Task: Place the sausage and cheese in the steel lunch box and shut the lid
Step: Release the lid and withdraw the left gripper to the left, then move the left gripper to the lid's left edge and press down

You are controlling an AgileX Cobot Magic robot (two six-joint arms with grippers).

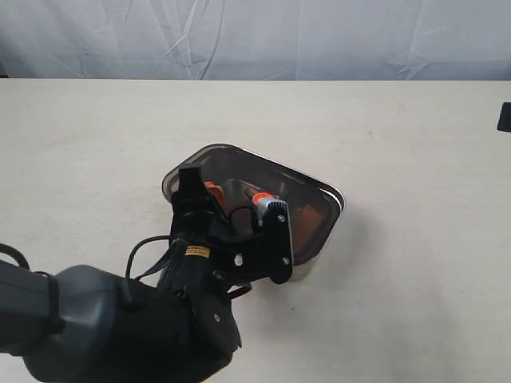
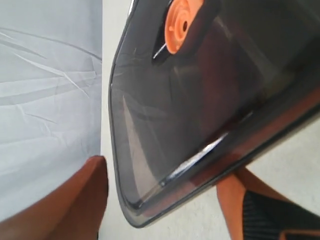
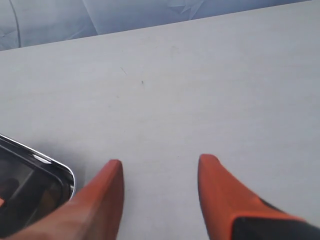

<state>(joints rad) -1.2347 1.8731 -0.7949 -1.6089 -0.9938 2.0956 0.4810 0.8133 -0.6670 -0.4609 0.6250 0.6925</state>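
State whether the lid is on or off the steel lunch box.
On: the dark lid covers the steel lunch box, whose shiny rim shows along its edge. Whether it is pressed fully shut cannot be told.

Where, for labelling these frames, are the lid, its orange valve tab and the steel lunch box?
lid (image 1: 307, 209), exterior view, dark top face
orange valve tab (image 2: 181, 25), left wrist view, its centre
steel lunch box (image 3: 52, 163), right wrist view, shiny rim
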